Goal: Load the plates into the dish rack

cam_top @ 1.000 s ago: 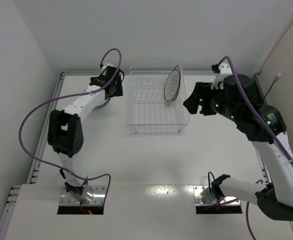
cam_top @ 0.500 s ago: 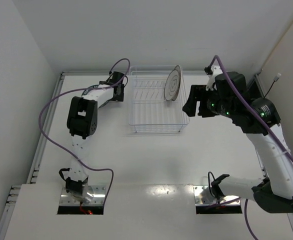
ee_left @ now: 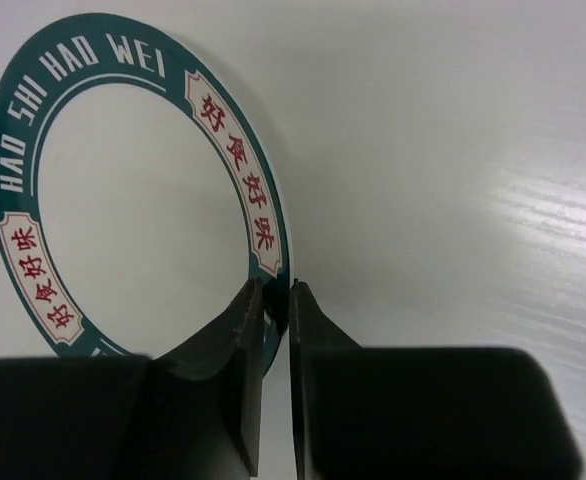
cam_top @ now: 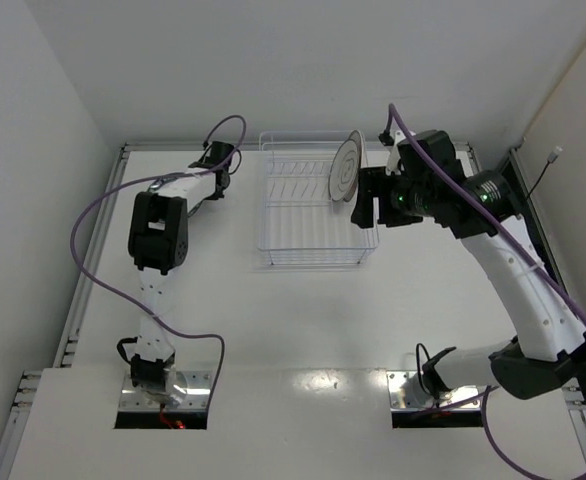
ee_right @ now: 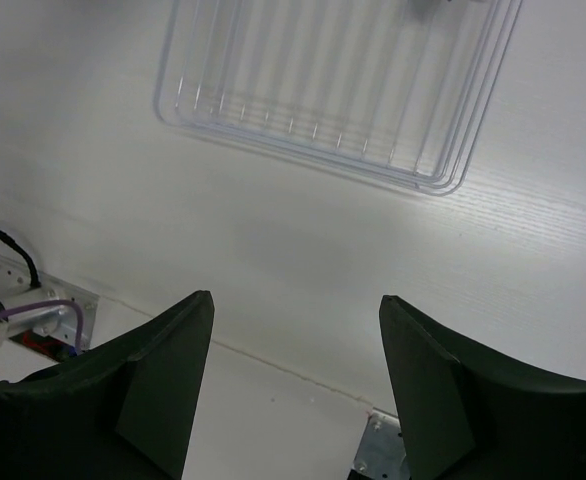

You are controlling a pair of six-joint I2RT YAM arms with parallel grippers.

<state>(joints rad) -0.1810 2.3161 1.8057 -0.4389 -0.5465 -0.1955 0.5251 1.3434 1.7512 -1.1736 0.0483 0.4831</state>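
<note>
In the left wrist view a white plate with a dark teal rim band (ee_left: pixel 133 220) and red characters fills the upper left. My left gripper (ee_left: pixel 276 292) is shut on its near rim, one finger on each face. From above, that gripper (cam_top: pixel 217 160) sits at the table's back left, and the plate is hidden under it. The wire dish rack (cam_top: pixel 313 245) stands at the back centre. A grey-ringed plate (cam_top: pixel 346 167) stands upright in its right end. My right gripper (cam_top: pixel 365 208) hangs open and empty just right of the rack, with the rack (ee_right: pixel 273 150) beyond its fingers.
White walls close in the table at the back and on both sides. A purple cable (cam_top: pixel 93 215) loops off the left arm. A metal base mount with wiring (ee_right: pixel 33 310) lies at the near edge in the right wrist view.
My left gripper went from wide open to shut on the teal-rimmed plate's rim, and its arm straightened. My right arm moved left, up to the rack's right side, its jaws unchanged.
</note>
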